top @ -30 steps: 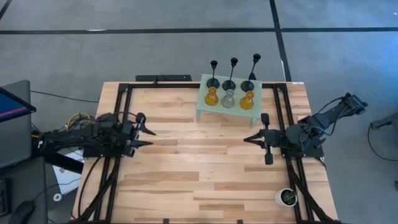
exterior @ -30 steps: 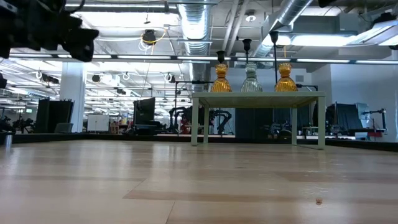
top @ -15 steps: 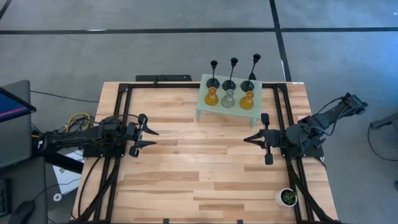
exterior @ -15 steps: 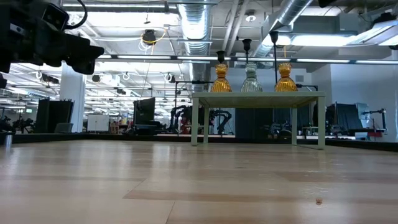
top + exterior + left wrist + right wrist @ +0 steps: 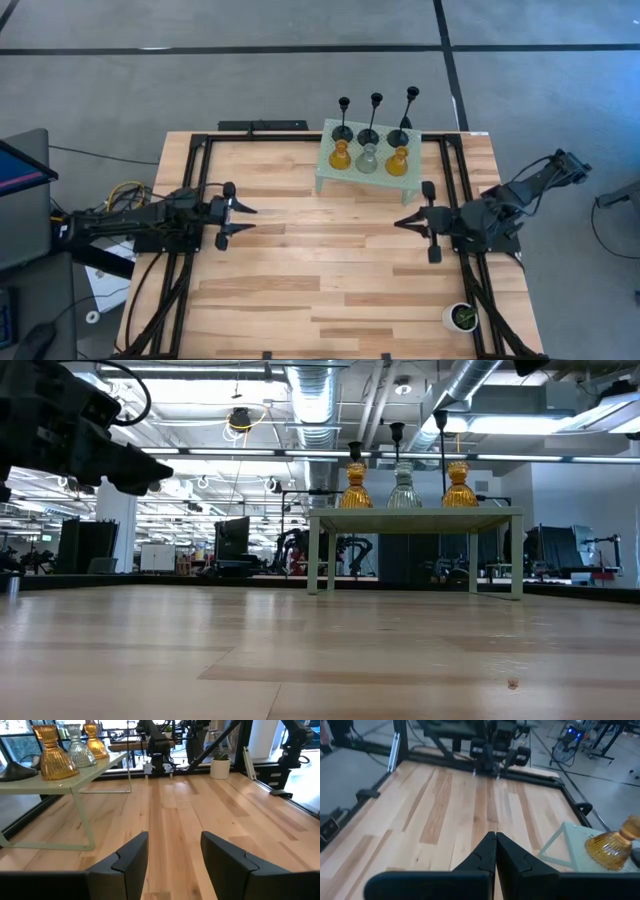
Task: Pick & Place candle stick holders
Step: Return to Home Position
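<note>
Counter [image 5: 320, 270]: pale butcher-block planks, smooth with a sheen, set in a black metal frame [image 5: 190, 180] on a grey floor crossed by dark lines. Shelf [image 5: 328, 180]: a small pale green stand on thin legs, at the far edge of the counter, right of centre. Candle stick holders [image 5: 398, 162]: six, all on the shelf in two rows. The back row has three black holders [image 5: 369, 135], thin-stemmed on round bases. The front row has two amber holders [image 5: 341, 157] of ribbed glass, squat and bell-shaped, flanking one grey-green holder [image 5: 368, 160] of the same ribbed form. Left gripper [image 5: 172, 850]: low over the left side of the counter, pointing toward the middle, fingers parted with a clear gap and nothing between them. Right gripper [image 5: 495, 852]: over the right side, facing the left one, fingers pressed together and empty. The left one is well apart from the shelf, the right one close to it. Plant pot [image 5: 461, 317]: white, with a green plant, at the near right corner. Room: open workshop with exposed silver ducts, strip lights, dark equipment and stands beyond the counter.
</note>
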### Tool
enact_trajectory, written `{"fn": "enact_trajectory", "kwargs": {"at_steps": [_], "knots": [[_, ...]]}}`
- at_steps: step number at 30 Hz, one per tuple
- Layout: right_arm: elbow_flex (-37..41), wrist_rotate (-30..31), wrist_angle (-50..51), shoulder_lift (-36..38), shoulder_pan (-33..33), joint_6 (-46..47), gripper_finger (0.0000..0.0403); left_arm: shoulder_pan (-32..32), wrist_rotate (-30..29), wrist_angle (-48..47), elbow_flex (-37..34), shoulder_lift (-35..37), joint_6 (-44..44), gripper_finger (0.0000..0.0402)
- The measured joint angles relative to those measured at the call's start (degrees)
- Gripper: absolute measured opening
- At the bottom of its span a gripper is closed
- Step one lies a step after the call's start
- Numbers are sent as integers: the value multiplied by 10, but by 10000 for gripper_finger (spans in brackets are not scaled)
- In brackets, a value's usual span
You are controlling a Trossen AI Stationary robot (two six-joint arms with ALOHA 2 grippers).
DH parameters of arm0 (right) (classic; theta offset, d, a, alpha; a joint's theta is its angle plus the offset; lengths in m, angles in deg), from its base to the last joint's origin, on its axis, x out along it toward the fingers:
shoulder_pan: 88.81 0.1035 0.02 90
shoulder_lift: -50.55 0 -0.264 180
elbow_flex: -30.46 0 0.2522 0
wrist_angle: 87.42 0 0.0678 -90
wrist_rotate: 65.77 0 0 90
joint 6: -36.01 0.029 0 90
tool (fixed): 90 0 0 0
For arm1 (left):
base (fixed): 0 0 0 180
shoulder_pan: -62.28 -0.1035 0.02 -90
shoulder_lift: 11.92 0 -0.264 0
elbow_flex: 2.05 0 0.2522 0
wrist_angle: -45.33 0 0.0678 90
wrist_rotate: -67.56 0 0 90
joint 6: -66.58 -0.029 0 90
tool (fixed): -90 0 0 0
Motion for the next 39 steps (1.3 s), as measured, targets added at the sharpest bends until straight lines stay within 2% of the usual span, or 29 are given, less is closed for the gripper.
{"fn": "enact_trajectory", "kwargs": {"at_steps": [8, 13, 15, 18, 22, 25, 28, 39], "knots": [[4, 18, 17, 99, 10, 0, 0, 0, -8, -1, 0, -7, -2, 182], [65, 92, 2, 188, 20, 0, 0, 0, -8, -1, 0, -7, -2, 182], [97, 98, -20, 235, 22, -1, 0, 0, -8, -1, 0, -7, -2, 182], [130, 80, -27, 303, 22, 0, 0, 0, -8, -1, 0, -7, -1, 182], [141, 1, -32, 386, 22, -27, 0, 0, -8, -1, 0, -7, -1, 182], [142, -27, -32, 438, 22, -65, 0, 0, -8, -1, 0, -7, 0, 182], [133, -19, -22, 439, 22, -92, 0, 0, -8, -1, 0, -7, 0, 182], [123, -60, -14, 439, 20, -128, 0, 0, -8, 2, 0, -14, 4, 182]]}}
